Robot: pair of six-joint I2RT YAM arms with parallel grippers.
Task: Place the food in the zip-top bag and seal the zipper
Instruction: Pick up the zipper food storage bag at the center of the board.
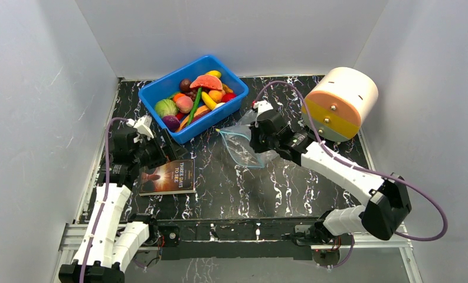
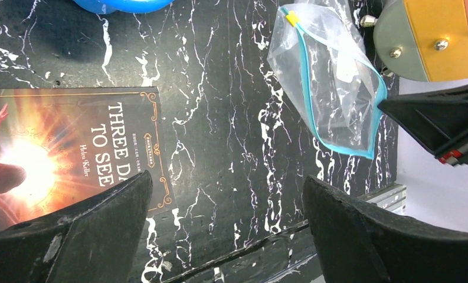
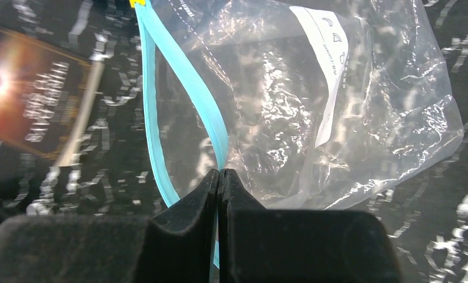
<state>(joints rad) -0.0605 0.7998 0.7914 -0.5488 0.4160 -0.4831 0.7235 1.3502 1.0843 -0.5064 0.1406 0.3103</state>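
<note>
Left of the zip-top bag (image 3: 337, 118) the book (image 3: 36, 100) is only a blur, the near end of the zipper (image 3: 187, 88) disappears between the pressed-together fingers of the right gripper (image 3: 219, 172), and the bag's far corner is cut off.

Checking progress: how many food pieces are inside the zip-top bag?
0. The zip-top bag, pinched at its zipper by the right gripper, looks empty; all visible food sits in the blue bin, some perhaps buried.
</note>
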